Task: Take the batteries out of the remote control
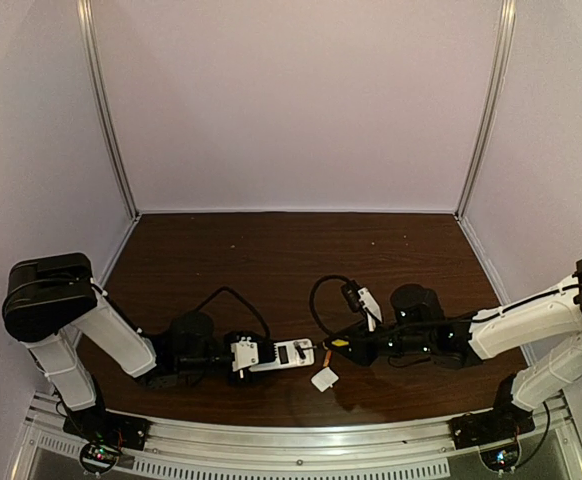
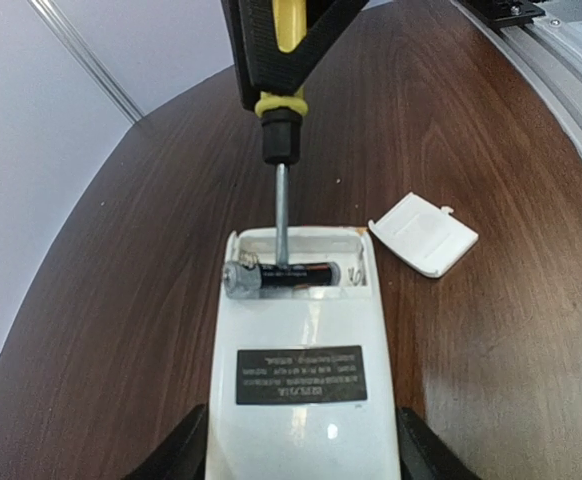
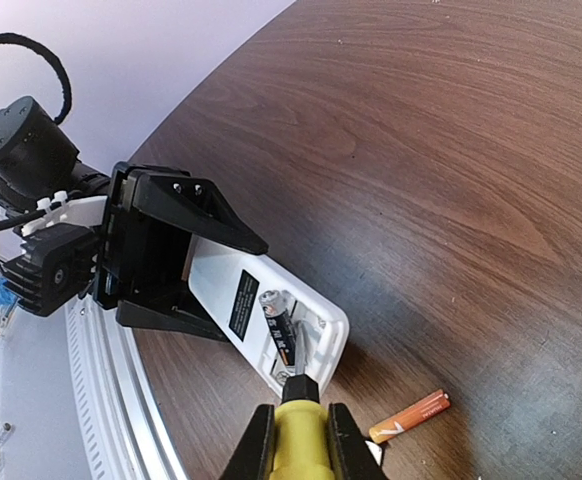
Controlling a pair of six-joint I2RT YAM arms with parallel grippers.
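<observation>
Left wrist: L pincer [image 2: 301, 432] grasped white flat remote [image 2: 301, 330]; R pincer [image 3: 299, 425] clenched yellow-handled screwdriver [image 2: 282, 200] at dark cylindrical battery's [image 2: 289, 277] 12 o'clock; next: lever up.

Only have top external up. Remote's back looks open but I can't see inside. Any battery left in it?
Observer: Yes. The left wrist view shows one dark battery lying across the open bay of the remote control.
Operator: Where's the screwdriver tip?
Observer: Its shaft runs down into the bay and reaches that battery's side. I can't make out the tip itself.
Operator: Anything out yet?
Observer: The right wrist view shows one orange battery lying on the table, just off the remote's open end.
</observation>
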